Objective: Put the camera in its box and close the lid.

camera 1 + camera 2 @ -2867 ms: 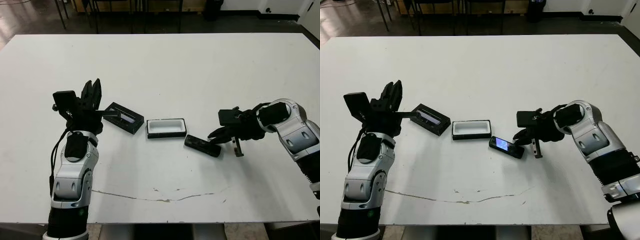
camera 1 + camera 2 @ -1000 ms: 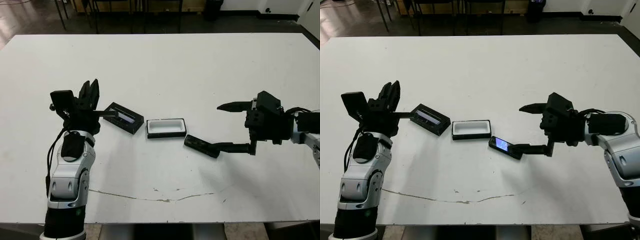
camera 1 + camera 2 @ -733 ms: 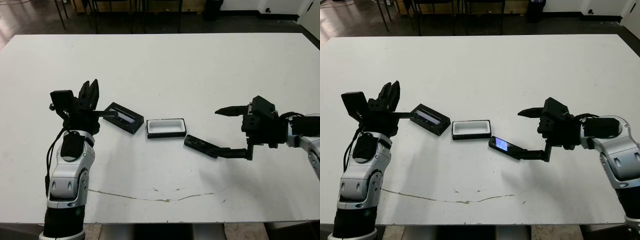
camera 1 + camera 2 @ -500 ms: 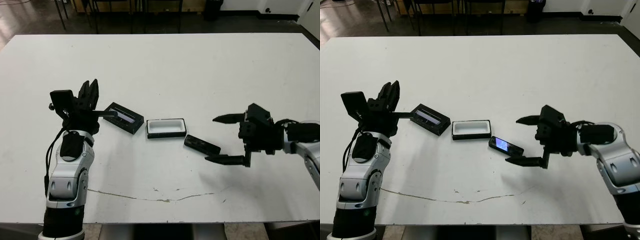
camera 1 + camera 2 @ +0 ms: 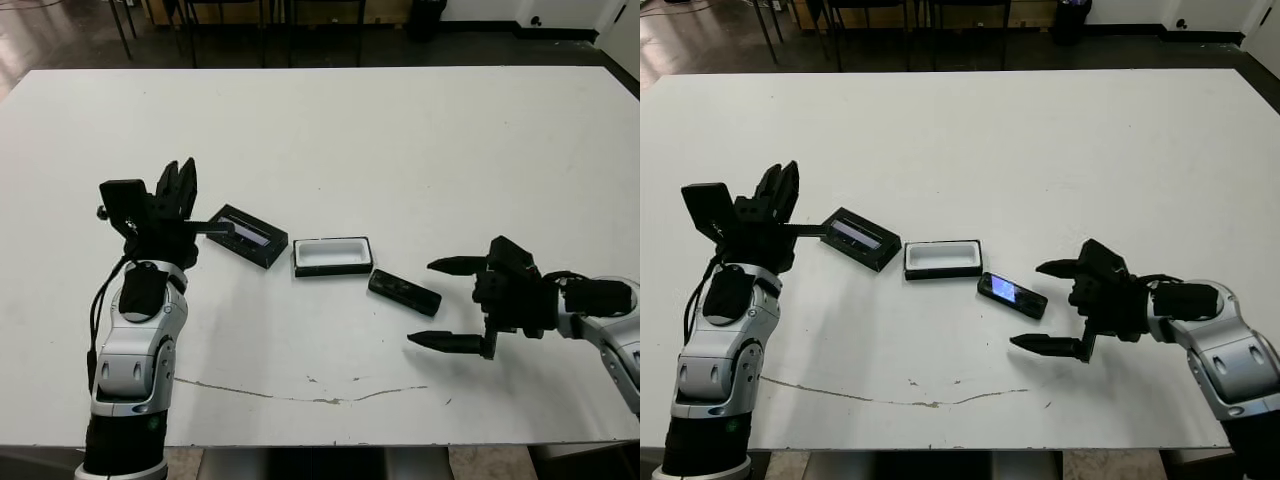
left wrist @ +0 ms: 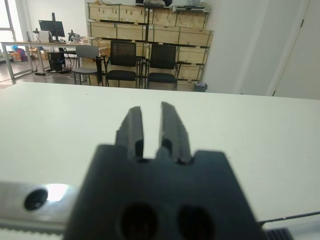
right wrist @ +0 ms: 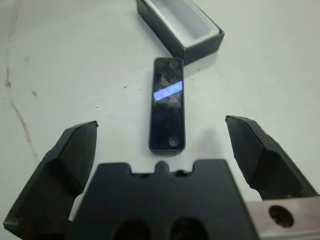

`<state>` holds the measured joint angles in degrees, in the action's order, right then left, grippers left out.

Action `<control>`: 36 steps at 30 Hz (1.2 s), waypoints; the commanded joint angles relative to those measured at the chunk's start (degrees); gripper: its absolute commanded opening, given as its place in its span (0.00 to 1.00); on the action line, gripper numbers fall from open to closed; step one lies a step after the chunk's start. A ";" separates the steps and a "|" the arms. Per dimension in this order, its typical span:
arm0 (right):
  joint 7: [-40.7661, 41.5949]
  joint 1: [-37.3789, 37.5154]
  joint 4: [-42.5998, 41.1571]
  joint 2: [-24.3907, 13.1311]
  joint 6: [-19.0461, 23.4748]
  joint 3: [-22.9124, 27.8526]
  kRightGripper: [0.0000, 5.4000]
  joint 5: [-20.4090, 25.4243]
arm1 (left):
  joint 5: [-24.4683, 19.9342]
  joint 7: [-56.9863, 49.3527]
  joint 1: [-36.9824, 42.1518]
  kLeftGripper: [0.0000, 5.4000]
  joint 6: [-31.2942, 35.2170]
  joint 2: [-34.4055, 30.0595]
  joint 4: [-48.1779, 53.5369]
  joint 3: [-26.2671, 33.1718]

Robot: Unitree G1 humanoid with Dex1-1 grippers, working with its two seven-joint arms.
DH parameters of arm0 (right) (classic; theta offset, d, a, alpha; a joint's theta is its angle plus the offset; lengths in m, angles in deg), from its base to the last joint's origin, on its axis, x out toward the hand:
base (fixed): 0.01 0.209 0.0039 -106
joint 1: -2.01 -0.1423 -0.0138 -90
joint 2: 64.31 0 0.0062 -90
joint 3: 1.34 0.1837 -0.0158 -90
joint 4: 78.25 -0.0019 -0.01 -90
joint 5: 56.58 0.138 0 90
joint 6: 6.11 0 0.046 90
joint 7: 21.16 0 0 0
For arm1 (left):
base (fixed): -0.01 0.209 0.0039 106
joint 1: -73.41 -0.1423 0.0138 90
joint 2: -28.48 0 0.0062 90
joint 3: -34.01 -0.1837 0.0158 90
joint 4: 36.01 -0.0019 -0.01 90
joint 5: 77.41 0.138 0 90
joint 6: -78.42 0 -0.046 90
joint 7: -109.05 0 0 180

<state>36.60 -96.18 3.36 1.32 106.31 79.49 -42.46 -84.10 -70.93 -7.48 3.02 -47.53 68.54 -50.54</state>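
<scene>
Right gripper (image 5: 1043,306), jaws wide, sits just off the camera (image 5: 1012,293), nothing held; left gripper (image 5: 180,180) jaws nearly shut, empty. Risk: a skewed approach nudges the camera along the counter (image 5: 330,150) or into the box (image 5: 333,255) w/o seating it.

White table (image 5: 400,130), dark floor beyond; black office chairs (image 6: 135,62) before wooden drawer cabinets (image 6: 150,27).

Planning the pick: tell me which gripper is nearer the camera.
Right. The right gripper, open, sits just beside the camera; the left gripper is far off, beyond the box and lid.
</scene>
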 commanded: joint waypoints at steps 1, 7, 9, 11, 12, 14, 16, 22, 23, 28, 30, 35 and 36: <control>-2.05 1.34 1.41 1.30 -0.93 -0.94 0.90 -1.68 | 0.37 0.02 -0.32 0.00 1.17 -0.56 -0.92 -0.04; -4.40 2.79 3.04 4.04 -1.65 -0.54 0.64 -1.34 | 0.14 0.28 -0.35 0.00 0.81 -0.49 -1.10 -0.10; -5.13 3.37 2.89 4.53 -2.52 -0.31 0.58 -1.44 | 0.38 0.12 -0.40 0.00 1.04 -0.48 -0.84 -0.30; -5.83 3.86 2.34 4.78 -2.68 -0.04 0.50 -1.39 | 0.62 -0.07 -0.43 0.00 1.18 -0.43 -0.71 -0.48; -6.21 4.10 2.00 4.93 -2.59 0.17 0.47 -1.29 | 0.67 -0.13 -0.42 0.00 1.21 -0.38 -0.70 -0.54; -6.80 4.48 1.73 5.32 -2.69 0.67 0.38 -0.81 | 0.63 -0.16 -0.27 0.00 0.96 -0.32 -1.05 -0.55; -6.26 4.30 2.83 5.73 -3.52 1.11 0.29 -0.07 | 0.60 -0.18 -0.09 0.00 1.07 -0.38 -1.35 -0.53; -1.37 0.90 6.74 4.44 -4.67 0.05 0.06 0.28 | 0.93 -0.25 0.31 0.00 0.58 -0.57 -1.86 -0.72; -0.60 0.21 7.01 4.09 -4.05 -0.04 0.04 0.37 | 0.80 -0.19 0.37 0.00 0.49 -0.54 -1.92 -0.68; 3.06 -3.45 8.96 2.75 -3.32 0.88 0.02 1.29 | 0.51 -0.28 0.67 0.00 0.65 -0.36 -2.14 -0.58; 3.98 -5.57 10.41 2.56 -3.13 2.12 0.02 2.15 | 0.65 -0.27 0.62 0.00 0.24 -0.35 -2.20 -0.67; 6.88 -12.80 16.18 2.25 -2.93 6.51 0.02 5.70 | 0.89 -0.72 0.54 0.00 0.87 -0.29 -1.70 -0.72; 7.73 -14.45 17.43 2.12 -2.88 6.93 0.02 6.09 | 0.86 -0.75 0.55 0.00 0.90 -0.29 -1.68 -0.69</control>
<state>43.32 -108.89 19.17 4.46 102.50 85.70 -37.03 -83.85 -71.28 -6.66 2.98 -47.54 67.30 -51.39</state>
